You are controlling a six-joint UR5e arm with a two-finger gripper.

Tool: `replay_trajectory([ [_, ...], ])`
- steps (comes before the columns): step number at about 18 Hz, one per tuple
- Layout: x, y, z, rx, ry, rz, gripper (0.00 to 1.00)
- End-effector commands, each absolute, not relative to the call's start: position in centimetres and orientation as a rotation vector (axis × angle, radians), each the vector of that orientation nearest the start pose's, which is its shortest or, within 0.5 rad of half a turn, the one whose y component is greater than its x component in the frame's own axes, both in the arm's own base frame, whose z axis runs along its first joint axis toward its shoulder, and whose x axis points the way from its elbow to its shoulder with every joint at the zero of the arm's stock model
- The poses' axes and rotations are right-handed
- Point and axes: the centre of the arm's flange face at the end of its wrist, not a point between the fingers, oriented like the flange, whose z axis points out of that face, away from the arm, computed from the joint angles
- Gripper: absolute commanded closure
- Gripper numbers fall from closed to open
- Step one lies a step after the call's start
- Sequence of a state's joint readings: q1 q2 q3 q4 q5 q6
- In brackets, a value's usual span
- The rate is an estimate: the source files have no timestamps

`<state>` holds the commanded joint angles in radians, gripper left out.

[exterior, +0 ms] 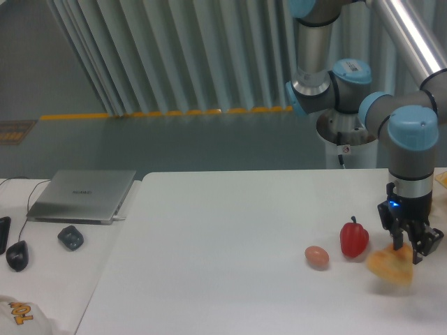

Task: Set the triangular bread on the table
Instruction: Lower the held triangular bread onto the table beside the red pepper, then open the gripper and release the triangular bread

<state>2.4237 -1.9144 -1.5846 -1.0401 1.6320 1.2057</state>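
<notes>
On the large white smooth table, a small brown egg lies just left of a glossy red pepper, and right of the pepper the golden-orange, puffy triangular bread is falling just below the open fingers of the black two-finger gripper. The bread looks blurred and seems to sit just above the tabletop. By my reading the carry is mostly done; what remains is to withdraw.

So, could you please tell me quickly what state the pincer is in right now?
Pincer: open, having just let go of the triangular bread above the table.
</notes>
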Motion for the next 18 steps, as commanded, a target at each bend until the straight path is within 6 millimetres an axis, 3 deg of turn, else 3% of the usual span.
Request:
replay_trajectory([
  [4, -39.6, 50.8, 36.8, -3.011, 0.544, 0.339, 0.0],
  [8, -39.9, 50.2, 37.8, -3.002, 0.688, 0.332, 0.0],
  [14, -40.4, 50.2, 39.3, -3.001, 0.71, 0.303, 0.0],
  [18, -44.0, 47.1, 40.9, -2.979, 0.979, 0.218, 0.0],
])
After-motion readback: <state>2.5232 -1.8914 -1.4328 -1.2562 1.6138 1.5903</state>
